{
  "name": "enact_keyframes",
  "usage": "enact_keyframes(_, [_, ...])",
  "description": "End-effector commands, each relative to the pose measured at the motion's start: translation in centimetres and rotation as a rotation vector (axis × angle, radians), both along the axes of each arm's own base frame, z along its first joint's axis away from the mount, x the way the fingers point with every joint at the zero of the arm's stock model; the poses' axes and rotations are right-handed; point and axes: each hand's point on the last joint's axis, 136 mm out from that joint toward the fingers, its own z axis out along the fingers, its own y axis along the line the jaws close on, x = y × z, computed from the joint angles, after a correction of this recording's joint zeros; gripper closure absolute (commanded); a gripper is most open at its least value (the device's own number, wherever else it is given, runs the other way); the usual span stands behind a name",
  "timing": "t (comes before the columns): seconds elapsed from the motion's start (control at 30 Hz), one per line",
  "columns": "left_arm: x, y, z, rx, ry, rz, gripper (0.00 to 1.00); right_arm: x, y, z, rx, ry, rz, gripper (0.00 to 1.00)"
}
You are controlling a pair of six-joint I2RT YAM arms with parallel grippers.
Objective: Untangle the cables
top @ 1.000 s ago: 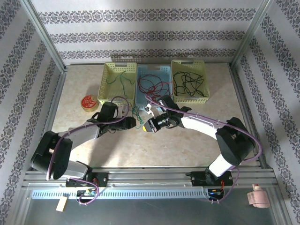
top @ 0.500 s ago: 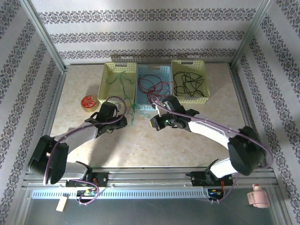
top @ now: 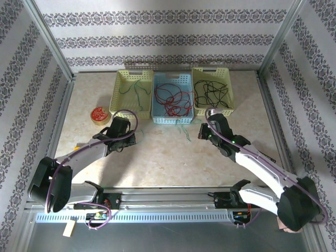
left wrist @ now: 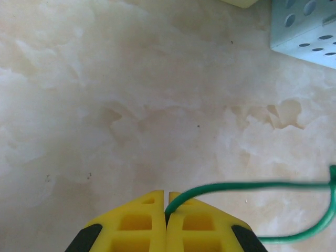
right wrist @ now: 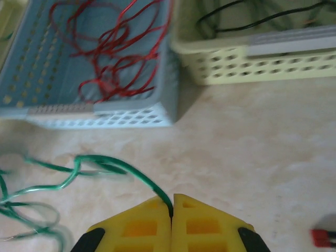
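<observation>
Cables (top: 173,101) hair-thin, red cable (right wrist: 115,47) looped in blue basket (right wrist: 63,108), green cable (left wrist: 252,185) curving

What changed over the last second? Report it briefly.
The left hand shut on the green cable and drew back left. The right hand, shut on the same cable, swung right. The blue basket, yellow baskets and red disc stayed put.

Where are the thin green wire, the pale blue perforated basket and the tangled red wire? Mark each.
thin green wire (left wrist: 262,184), left wrist view, its level stretch
pale blue perforated basket (right wrist: 126,119), right wrist view, near wall
tangled red wire (top: 175,101), top external view, middle of tangle
</observation>
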Motion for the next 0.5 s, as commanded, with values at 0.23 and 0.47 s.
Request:
enact_keyframes(0.23, [-2.2, 3.5, -2.1, 0.139, 0.09, 0.09, 1.0, -0.8, -9.0, 1.5, -0.035, -0.064, -0.345, 1.0])
enact_keyframes(0.47, [-2.0, 2.1, -2.5, 0.085, 0.086, 0.044, 1.0, 0.2, -6.2, 5.0, -0.007, -0.166, -0.174, 1.0])
